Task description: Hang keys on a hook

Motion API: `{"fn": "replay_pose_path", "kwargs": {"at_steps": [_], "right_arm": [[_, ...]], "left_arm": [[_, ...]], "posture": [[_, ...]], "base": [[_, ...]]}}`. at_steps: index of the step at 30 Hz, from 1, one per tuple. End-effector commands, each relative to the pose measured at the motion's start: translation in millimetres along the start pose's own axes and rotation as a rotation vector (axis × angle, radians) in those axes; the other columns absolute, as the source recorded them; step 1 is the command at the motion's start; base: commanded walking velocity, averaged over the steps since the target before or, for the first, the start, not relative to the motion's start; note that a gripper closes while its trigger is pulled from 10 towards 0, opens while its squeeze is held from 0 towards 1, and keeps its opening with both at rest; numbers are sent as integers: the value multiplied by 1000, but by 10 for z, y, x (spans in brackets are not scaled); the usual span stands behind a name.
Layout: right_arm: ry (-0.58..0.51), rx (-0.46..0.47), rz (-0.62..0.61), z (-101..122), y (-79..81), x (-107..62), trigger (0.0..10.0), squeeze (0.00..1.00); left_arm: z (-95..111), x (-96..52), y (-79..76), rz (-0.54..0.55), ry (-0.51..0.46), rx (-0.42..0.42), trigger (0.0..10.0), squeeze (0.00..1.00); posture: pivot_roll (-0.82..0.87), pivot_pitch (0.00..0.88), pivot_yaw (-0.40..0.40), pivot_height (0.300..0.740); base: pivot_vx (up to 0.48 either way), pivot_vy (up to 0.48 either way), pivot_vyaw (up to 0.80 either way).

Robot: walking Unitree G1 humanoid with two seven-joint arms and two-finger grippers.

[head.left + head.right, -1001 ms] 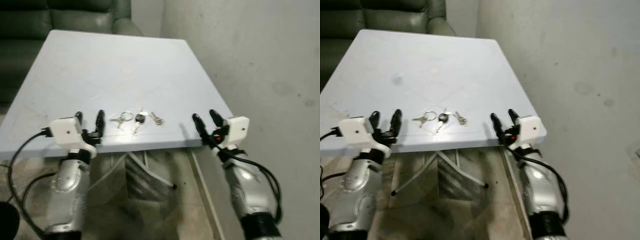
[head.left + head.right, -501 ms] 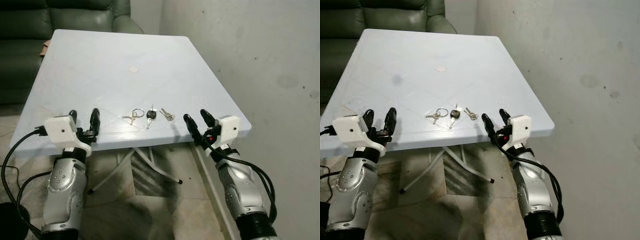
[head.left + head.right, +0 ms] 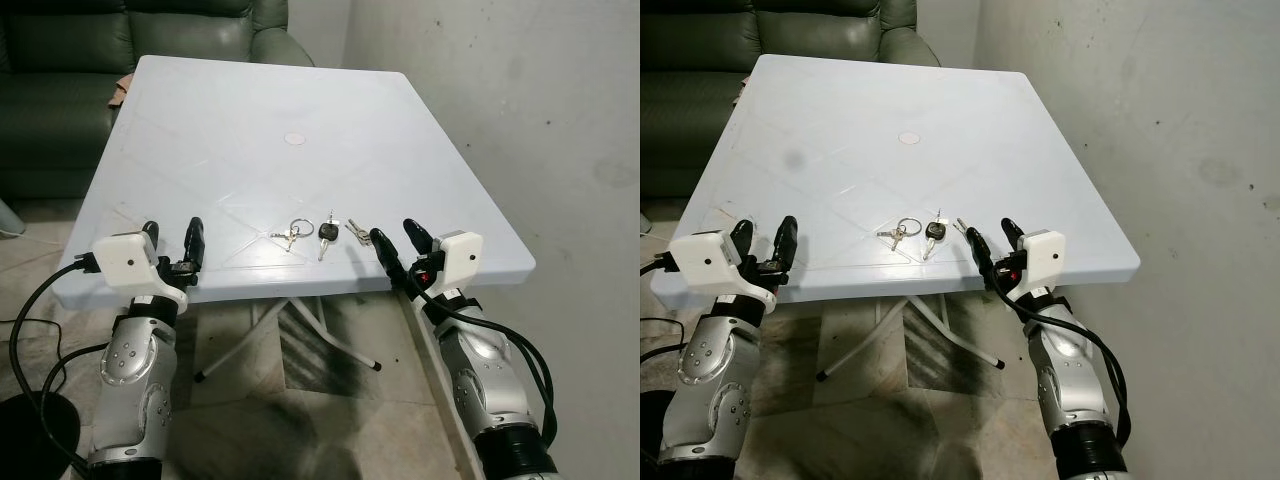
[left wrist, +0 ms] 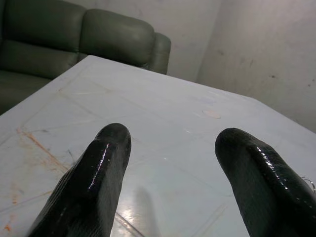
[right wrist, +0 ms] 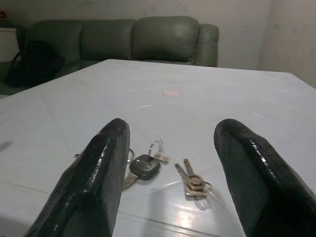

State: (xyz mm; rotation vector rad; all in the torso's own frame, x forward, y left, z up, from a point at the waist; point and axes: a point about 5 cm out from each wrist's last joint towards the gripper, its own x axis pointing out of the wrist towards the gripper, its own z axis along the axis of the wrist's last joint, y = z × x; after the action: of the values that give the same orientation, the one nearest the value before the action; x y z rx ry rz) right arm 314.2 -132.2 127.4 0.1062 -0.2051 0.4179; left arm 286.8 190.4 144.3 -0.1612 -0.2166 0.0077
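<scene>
From the head views the keys lie near the table front edge, just ahead of the right gripper; both wrist views show fingers spread and empty, the left gripper waiting farther off.

Even, soft indoor light, sharp frames; faint glare on the table, dim sofa behind.

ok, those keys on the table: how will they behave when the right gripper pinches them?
The keys lie flat and spread on the smooth table, so they would probably slide before lifting. They seem joined by rings, so lifted by one part, the rest likely dangles loosely. They look small and light. The right gripper is open just short of them.
</scene>
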Motion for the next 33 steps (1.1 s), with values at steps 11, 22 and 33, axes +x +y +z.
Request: {"fn": "replay_pose_path", "kwargs": {"at_steps": [11,22,33], "right_arm": [[-13,-7,5,50,-15,-4,10000,0],[-11,-6,8,53,-11,-2,10000,0],[53,-25,-74,7,-60,31,10000,0]], "left_arm": [[-8,-1,-6,-3,9,0,10000,0],[-5,5,-3,3,9,4,10000,0],[-16,8,-60,-26,30,47,10000,0]], "posture": [[-69,87,-98,740],[-70,89,-99,740],[-72,100,-97,740]], "base": [[0,402,0],[0,339,0],[0,0,0]]}}
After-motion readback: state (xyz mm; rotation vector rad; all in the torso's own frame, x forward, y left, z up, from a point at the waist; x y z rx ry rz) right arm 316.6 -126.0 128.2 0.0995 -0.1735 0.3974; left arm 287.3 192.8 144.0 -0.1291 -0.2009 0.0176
